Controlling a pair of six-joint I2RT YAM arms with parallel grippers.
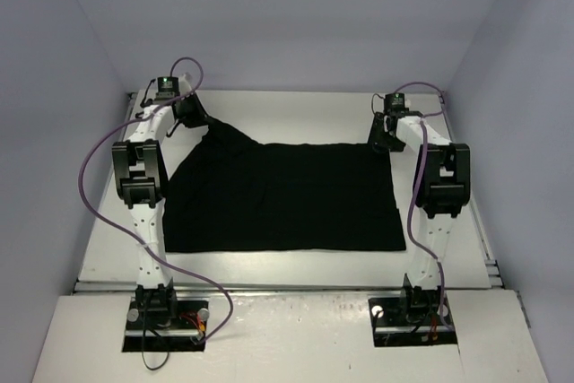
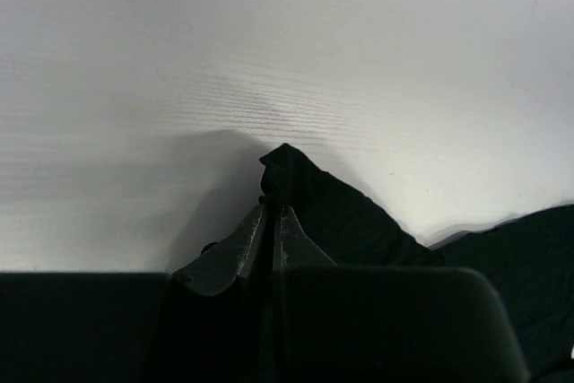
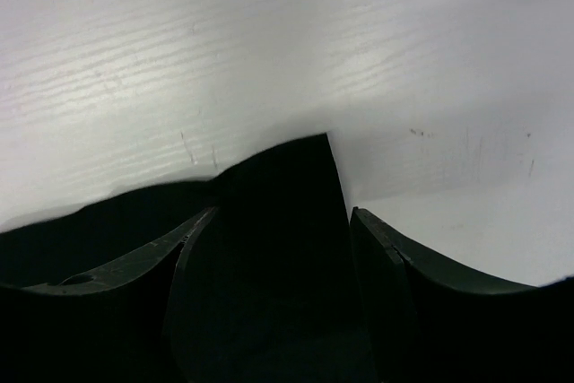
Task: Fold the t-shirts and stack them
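Note:
One black cloth [image 1: 287, 199] lies spread flat on the white table [image 1: 296, 105], wrinkled toward its far left corner. That corner is pulled up into a peak, and my left gripper [image 1: 195, 116] is shut on it. In the left wrist view the fingers [image 2: 251, 244] press together on the cloth, with the cloth's tip [image 2: 296, 177] poking out past them. My right gripper [image 1: 386, 136] sits at the far right corner. Seen from the right wrist, that gripper [image 3: 282, 213] is open, and the cloth's corner [image 3: 287, 177] lies between its spread fingers [image 3: 377, 239].
Pale walls [image 1: 54, 87] close the table in on the left, right and back. Purple cables [image 1: 90, 163] loop beside each arm. The arm bases [image 1: 166, 311] stand on a lower board past the table's near edge [image 1: 287, 286].

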